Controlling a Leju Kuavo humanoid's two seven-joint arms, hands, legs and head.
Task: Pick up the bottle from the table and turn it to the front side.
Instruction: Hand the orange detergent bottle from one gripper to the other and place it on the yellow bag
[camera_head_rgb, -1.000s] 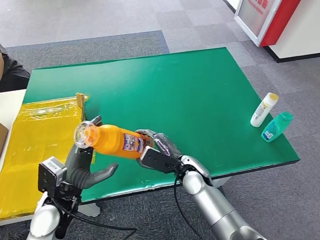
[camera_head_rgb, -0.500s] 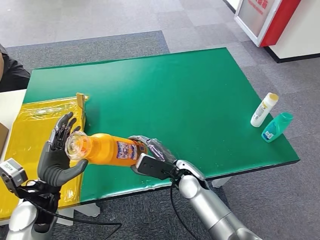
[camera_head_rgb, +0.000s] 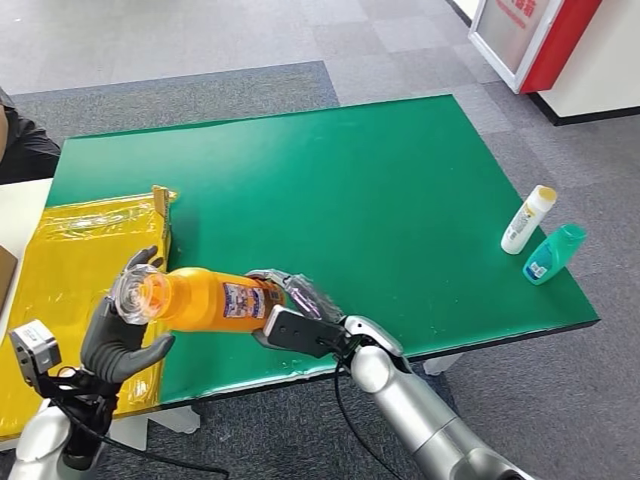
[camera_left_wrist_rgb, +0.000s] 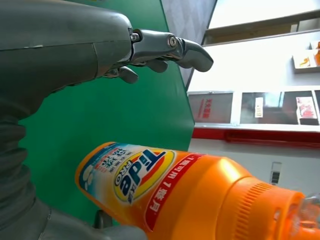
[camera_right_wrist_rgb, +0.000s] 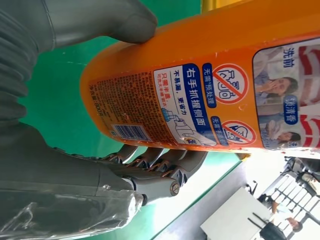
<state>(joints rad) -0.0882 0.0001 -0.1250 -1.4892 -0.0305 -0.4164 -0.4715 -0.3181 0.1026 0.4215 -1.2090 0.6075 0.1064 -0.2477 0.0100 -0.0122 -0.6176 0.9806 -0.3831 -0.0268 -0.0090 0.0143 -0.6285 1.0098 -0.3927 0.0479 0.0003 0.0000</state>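
An orange detergent bottle (camera_head_rgb: 215, 300) with a clear cap lies level in the air over the table's near edge, cap toward my left. My right hand (camera_head_rgb: 294, 310) grips its base end; in the right wrist view the thumb and fingers (camera_right_wrist_rgb: 158, 172) wrap the bottle (camera_right_wrist_rgb: 211, 85), whose small-print back label faces that camera. My left hand (camera_head_rgb: 113, 340) cups around the cap end with fingers apart. In the left wrist view the fingers (camera_left_wrist_rgb: 170, 47) stand clear of the bottle (camera_left_wrist_rgb: 181, 195), whose Tide front label faces that camera.
The green table (camera_head_rgb: 340, 180) carries a yellow foil bag (camera_head_rgb: 68, 270) at its left end. A white bottle (camera_head_rgb: 528, 220) and a teal bottle (camera_head_rgb: 555, 252) lie near the right edge. A person's dark sleeve (camera_head_rgb: 23, 145) shows at far left, and a red-and-white sign (camera_head_rgb: 528, 35) at top right.
My right hand has carried the bottle leftward and slightly lower. My left hand let go of the neck, swung out with fingers spread, and now curls around the cap end.
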